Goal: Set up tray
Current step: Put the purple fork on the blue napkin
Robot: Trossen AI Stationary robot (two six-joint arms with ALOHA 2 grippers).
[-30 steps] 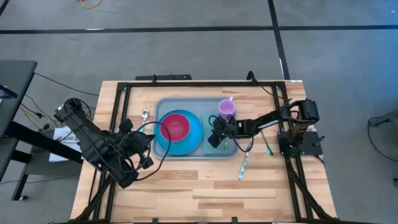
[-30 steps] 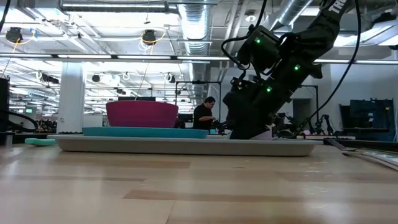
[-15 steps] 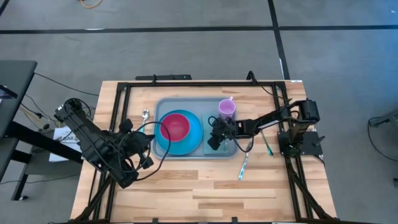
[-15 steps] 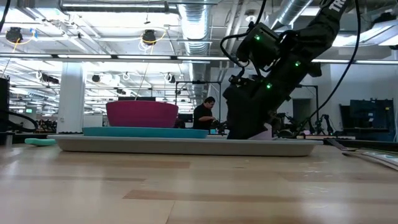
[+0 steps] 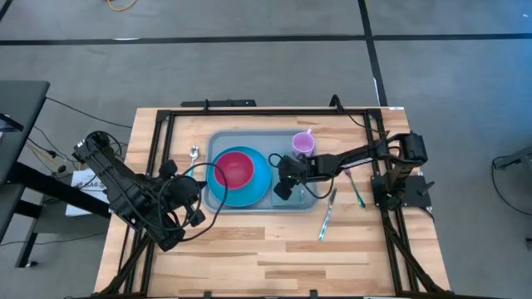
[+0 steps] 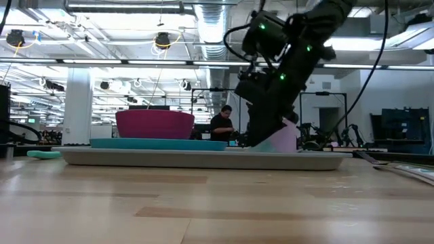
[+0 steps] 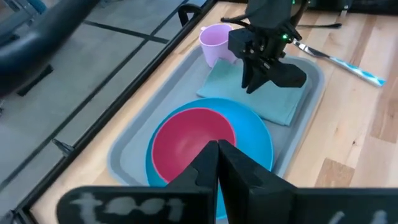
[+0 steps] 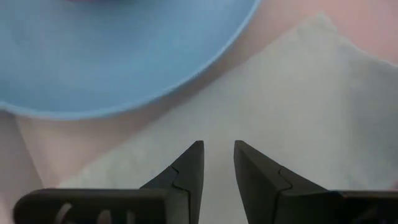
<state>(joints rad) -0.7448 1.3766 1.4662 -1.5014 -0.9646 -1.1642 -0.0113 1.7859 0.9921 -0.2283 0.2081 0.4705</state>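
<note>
The grey-blue tray (image 5: 218, 143) lies flat on the wooden table. On it rest a round blue plate (image 5: 259, 181) carrying a magenta bowl (image 5: 235, 169), a pale purple cup (image 5: 302, 144) and a pale-teal napkin (image 5: 301, 198). My right gripper (image 5: 283, 189) points down over the napkin's (image 8: 298, 93) plate-side edge, close to the plate (image 8: 124, 50), its fingers a narrow gap apart. My left gripper (image 7: 217, 149) is shut and waits off the tray's left end (image 5: 196, 199). My right gripper comes at the napkin (image 7: 280, 102) from above, fingers pointing down at its edge near the plate. Whether the fingertips (image 8: 198, 149) touch the cloth I cannot tell; they show just above the tray's rim in the low view.
A spoon (image 5: 194, 152) lies on the table left of the tray. Two teal-handled utensils (image 5: 324, 221) (image 5: 357, 193) lie right of it. A black frame rail (image 5: 249, 110) runs along the far edge. Bare wood fills the near half (image 5: 266, 257).
My right gripper has moved a little toward the table's left, closer to the plate, and its arm has risen somewhat. In the low view this uncovers the cup behind it. The tray, plate and bowl have kept their places.
</note>
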